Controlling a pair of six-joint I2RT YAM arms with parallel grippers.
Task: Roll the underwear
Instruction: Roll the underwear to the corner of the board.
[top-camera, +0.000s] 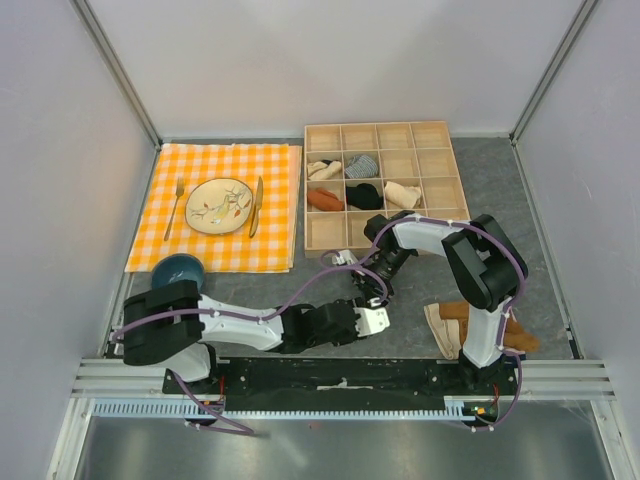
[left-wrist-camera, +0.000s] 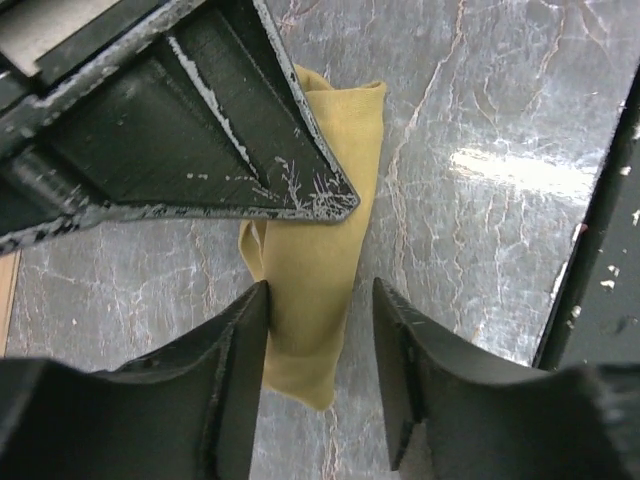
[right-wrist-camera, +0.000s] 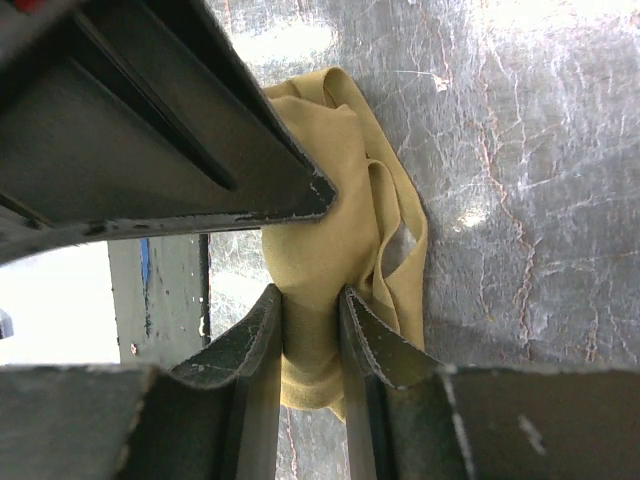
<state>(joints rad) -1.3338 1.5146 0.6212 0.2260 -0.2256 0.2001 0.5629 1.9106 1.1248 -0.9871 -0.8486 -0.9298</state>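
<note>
The underwear (right-wrist-camera: 335, 225) is a bunched olive-khaki bundle lying on the grey table between both grippers. My right gripper (right-wrist-camera: 310, 292) is shut on one end of it, the fabric pinched between its fingers. In the left wrist view the underwear (left-wrist-camera: 320, 250) runs between the fingers of my left gripper (left-wrist-camera: 320, 285), which is open. Its left finger touches the cloth and its right finger stands apart from it. From above, the left gripper (top-camera: 368, 314) and right gripper (top-camera: 373, 288) meet tip to tip at mid-table and hide the underwear.
A wooden compartment tray (top-camera: 305, 190) at the back holds several rolled garments. An orange checked cloth (top-camera: 280, 200) carries a plate (top-camera: 219, 205), fork and knife. A blue bowl (top-camera: 180, 270) sits near the left arm. Rust-brown and cream garments (top-camera: 448, 318) lie by the right arm's base.
</note>
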